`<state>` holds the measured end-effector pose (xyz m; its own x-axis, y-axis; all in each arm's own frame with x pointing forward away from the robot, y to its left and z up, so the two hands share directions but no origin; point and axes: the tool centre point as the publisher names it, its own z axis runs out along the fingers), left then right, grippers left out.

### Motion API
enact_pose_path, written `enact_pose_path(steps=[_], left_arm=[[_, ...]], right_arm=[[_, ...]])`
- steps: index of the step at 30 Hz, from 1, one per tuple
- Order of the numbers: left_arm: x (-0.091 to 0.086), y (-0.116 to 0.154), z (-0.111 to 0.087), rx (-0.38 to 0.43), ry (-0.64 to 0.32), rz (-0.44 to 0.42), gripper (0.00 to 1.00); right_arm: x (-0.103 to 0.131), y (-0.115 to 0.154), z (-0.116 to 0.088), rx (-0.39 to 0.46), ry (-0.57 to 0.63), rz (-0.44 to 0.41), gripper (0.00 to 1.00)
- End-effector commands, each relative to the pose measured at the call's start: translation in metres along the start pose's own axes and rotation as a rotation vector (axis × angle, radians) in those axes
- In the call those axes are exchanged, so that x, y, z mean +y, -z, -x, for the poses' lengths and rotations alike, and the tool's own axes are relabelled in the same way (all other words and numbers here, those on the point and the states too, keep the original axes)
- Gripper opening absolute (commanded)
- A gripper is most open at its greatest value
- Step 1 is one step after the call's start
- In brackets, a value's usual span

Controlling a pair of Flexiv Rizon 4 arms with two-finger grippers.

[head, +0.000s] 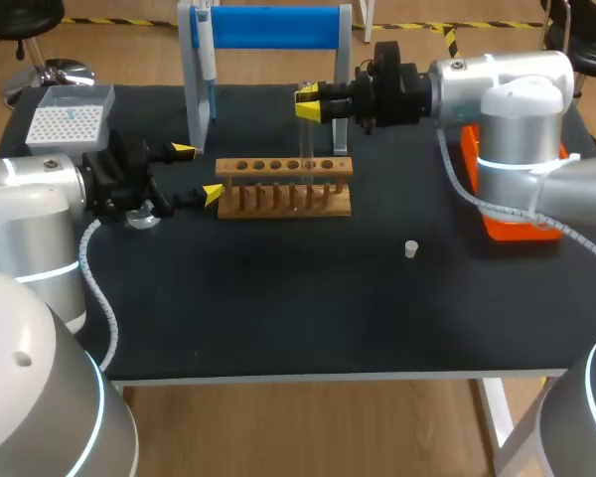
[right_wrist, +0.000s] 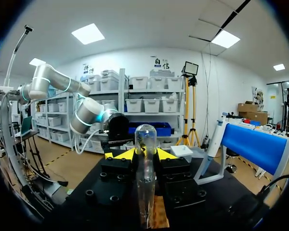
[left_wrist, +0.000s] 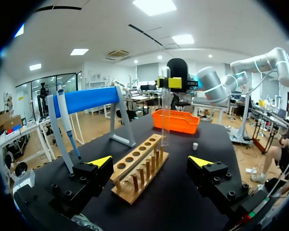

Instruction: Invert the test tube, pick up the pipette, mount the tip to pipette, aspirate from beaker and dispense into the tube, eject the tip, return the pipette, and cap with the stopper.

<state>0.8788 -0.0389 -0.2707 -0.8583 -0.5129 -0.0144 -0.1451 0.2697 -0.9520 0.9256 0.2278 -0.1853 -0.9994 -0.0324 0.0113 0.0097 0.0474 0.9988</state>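
Observation:
A clear glass test tube point(head: 307, 139) stands upright over the wooden rack point(head: 283, 189), with my right gripper point(head: 309, 104) shut on its upper part. In the right wrist view the tube point(right_wrist: 145, 178) has its rounded end up, between the yellow fingers point(right_wrist: 123, 154). My left gripper point(head: 199, 172) is open at the rack's left end, holding nothing. Its wrist view looks along the rack point(left_wrist: 139, 168) towards the tube point(left_wrist: 166, 110). The pipette point(head: 207, 50) hangs on the blue stand point(head: 268, 28). A small white stopper point(head: 410, 248) lies on the mat.
A white tip box point(head: 72, 121) sits at the back left. An orange tray point(head: 507, 199) stands at the right, under my right arm. A small clear glass vessel point(head: 142, 218) sits below my left gripper. The black mat in front of the rack holds only the stopper.

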Motion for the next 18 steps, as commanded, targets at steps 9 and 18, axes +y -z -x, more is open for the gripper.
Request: enact_pose_path(steps=[9,18], left_arm=[[0.000,0.000,-0.001,-0.005,-0.001,-0.002,1.00],[0.000,0.000,-0.001,-0.005,-0.001,-0.002,1.00]], right_arm=[[0.008,0.015,-0.001,-0.019,-0.394,0.056,0.00],[-0.002,0.019,-0.001,0.007,-0.798,0.035,0.00]])
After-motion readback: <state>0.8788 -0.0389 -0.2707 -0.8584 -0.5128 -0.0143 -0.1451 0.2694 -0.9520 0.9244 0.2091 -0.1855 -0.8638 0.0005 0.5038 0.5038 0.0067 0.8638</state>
